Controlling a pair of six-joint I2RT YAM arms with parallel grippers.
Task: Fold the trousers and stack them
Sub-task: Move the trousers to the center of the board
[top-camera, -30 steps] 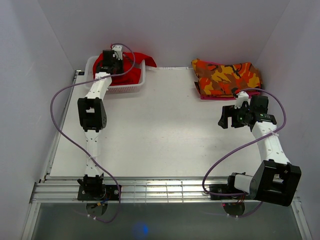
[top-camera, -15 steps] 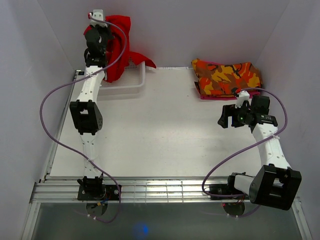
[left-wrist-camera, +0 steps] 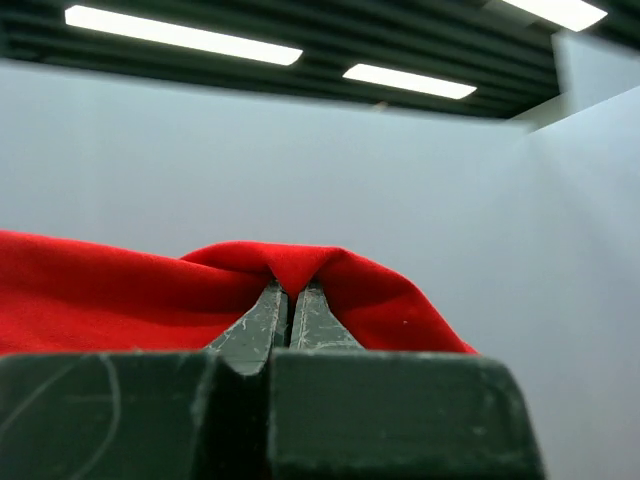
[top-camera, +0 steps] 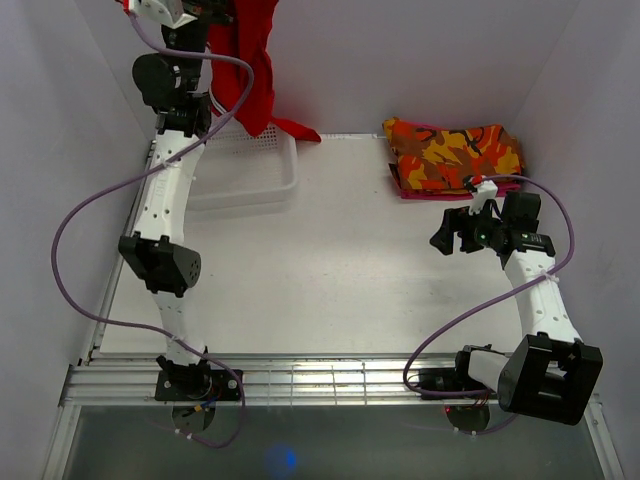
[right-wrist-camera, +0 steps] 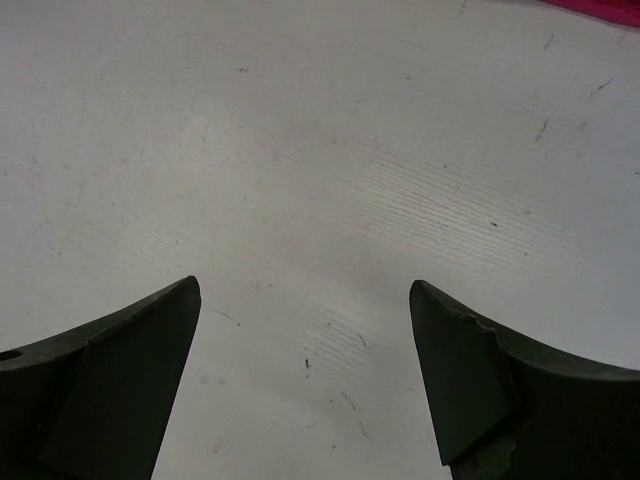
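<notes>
Two hands: left hand point(left-wrist-camera: 288, 297) clenched on trousers point(top-camera: 262, 50), hanging limp, soft, light; right hand point(right-wrist-camera: 305, 288) spread, idle. Likely best hold: waistband corners.

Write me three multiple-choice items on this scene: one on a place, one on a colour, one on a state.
1. Where on the table does the camouflage garment lie?
A. Far right corner
B. Middle
C. Near left corner

2. What colour are the trousers in the left gripper?
A. Blue
B. Red
C. Green

3. How is the right gripper?
A. Shut on cloth
B. Open, holding nothing
C. Shut, empty

Answers:
1 A: the top view shows it at the table's far right corner.
2 B: the left wrist view shows bright red cloth pinched between the shut fingers.
3 B: its fingers stand wide apart over bare table.
</notes>
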